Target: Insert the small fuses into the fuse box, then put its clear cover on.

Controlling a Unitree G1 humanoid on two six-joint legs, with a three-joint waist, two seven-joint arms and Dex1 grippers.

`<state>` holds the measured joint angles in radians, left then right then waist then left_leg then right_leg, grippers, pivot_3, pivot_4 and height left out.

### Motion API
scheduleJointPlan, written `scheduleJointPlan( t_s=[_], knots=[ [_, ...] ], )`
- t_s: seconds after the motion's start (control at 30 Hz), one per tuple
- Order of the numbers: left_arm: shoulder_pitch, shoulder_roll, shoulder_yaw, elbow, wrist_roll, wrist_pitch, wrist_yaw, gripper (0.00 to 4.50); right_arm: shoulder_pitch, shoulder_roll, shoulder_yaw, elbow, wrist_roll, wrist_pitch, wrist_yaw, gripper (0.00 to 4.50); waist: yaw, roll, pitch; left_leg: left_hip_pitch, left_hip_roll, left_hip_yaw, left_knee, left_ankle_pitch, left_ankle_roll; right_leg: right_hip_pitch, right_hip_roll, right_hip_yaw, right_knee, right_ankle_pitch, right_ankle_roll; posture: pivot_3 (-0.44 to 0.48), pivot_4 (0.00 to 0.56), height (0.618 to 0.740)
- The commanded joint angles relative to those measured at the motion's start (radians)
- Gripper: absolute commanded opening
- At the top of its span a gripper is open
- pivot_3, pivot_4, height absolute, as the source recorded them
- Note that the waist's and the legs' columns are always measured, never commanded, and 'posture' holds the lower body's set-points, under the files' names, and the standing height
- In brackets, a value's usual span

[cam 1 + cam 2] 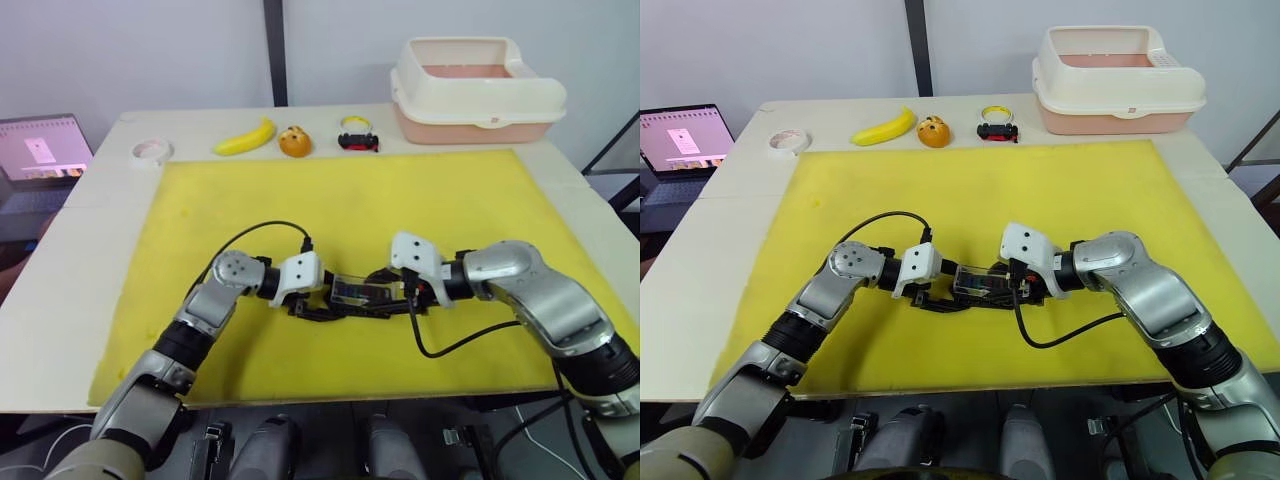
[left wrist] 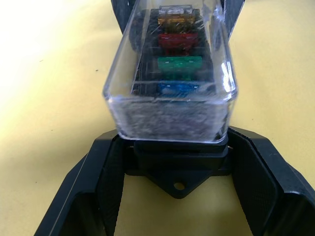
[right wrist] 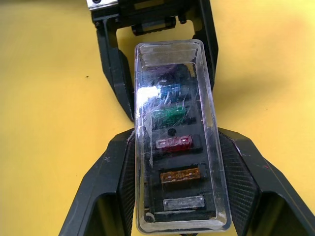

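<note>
Presently, item: one fuse box (image 2: pixel 177 167), sitting between both claws. Left claw (image 2: pixel 177 196) and right claw (image 3: pixel 179 196) are each bracing an end, jaws spread, likely steadying it. One clear cover (image 3: pixel 177 132) is resting on top; six small fuses (image 3: pixel 174 144) are showing beneath, seated.

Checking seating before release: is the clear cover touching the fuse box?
Touching. The left wrist view shows the clear cover sitting on the fuse box with no gap at its lower rim; fuses show through it.
</note>
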<state>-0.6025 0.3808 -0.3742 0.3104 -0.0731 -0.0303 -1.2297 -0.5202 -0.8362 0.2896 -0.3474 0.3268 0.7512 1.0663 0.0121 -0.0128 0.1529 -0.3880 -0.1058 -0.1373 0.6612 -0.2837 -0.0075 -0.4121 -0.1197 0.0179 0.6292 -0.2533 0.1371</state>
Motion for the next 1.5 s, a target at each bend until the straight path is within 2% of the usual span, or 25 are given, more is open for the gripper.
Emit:
scheduleJointPlan(
  t_s=[0.03, 0.8, 0.9, 0.97, 1.13, 1.33, 1.43, 1.5],
  knots=[
    [0.008, 0.004, -0.009, -0.012, 0.011, 0.002, -0.003, 2.57, -0.013, -0.020, 0.007, -0.024, -0.008, -0.017, 0.032, 2.33, 0.000, 0.000, 0.000, 0.000, 0.000, 0.000, 0.000, 0.000, 0.000, 0.000, 0.000, 0.000, 0.000, 0.000, 0.000, 0.000, 0.150, 0.740],
    [-0.001, -0.004, -0.010, 0.002, 0.011, -0.002, -0.001, 2.57, -0.032, 0.009, 0.011, -0.019, -0.040, -0.017, 0.029, 2.33, 0.000, 0.000, 0.000, 0.000, 0.000, 0.000, 0.000, 0.000, 0.000, 0.000, 0.000, 0.000, 0.000, 0.000, 0.000, 0.000, 0.150, 0.740],
    [0.004, -0.002, -0.010, -0.002, 0.012, -0.002, 0.001, 2.57, -0.028, 0.000, -0.023, -0.045, -0.018, -0.004, 0.027, 3.16, 0.000, 0.000, 0.000, 0.000, 0.000, 0.000, 0.000, 0.000, 0.000, 0.000, 0.000, 0.000, 0.000, 0.000, 0.000, 0.000, 0.150, 0.740],
    [0.008, 0.000, -0.010, -0.007, 0.012, 0.000, 0.002, 2.57, -0.025, -0.007, -0.048, -0.062, -0.007, -0.002, 0.024, 4.04, 0.001, 0.000, 0.000, 0.000, 0.000, 0.000, 0.000, 0.000, 0.000, 0.000, 0.000, 0.000, 0.000, 0.000, 0.000, 0.000, 0.150, 0.740],
    [0.012, 0.001, -0.011, -0.014, 0.011, 0.003, 0.004, 2.57, -0.001, 0.002, -0.133, -0.108, 0.066, 0.020, 0.008, 4.04, 0.001, 0.000, 0.000, -0.001, 0.000, 0.000, 0.000, 0.000, 0.000, -0.001, 0.000, 0.000, 0.000, 0.000, 0.000, 0.000, 0.150, 0.740],
    [0.010, 0.000, -0.011, -0.011, 0.009, 0.003, 0.001, 2.57, 0.050, 0.088, -0.207, -0.111, 0.089, -0.071, -0.071, 4.04, 0.001, 0.000, 0.000, -0.001, 0.000, 0.000, 0.000, 0.000, 0.000, -0.001, 0.000, 0.000, 0.000, 0.000, 0.000, 0.000, 0.150, 0.740],
    [0.003, -0.001, -0.010, 0.000, 0.008, -0.001, -0.003, 2.57, 0.116, 0.106, -0.198, -0.109, 0.079, -0.135, -0.072, 3.25, 0.001, 0.000, 0.000, -0.001, 0.000, 0.000, 0.000, 0.000, 0.000, 0.000, 0.000, 0.000, 0.000, 0.000, 0.000, 0.000, 0.150, 0.740],
    [0.000, -0.001, -0.009, 0.005, 0.008, -0.002, -0.005, 2.57, 0.142, 0.124, -0.190, -0.098, 0.074, -0.152, -0.089, 2.23, 0.000, 0.000, 0.000, -0.001, 0.000, 0.000, 0.000, 0.000, 0.000, 0.000, 0.000, 0.000, 0.000, 0.000, 0.000, 0.000, 0.150, 0.740]
  ],
)
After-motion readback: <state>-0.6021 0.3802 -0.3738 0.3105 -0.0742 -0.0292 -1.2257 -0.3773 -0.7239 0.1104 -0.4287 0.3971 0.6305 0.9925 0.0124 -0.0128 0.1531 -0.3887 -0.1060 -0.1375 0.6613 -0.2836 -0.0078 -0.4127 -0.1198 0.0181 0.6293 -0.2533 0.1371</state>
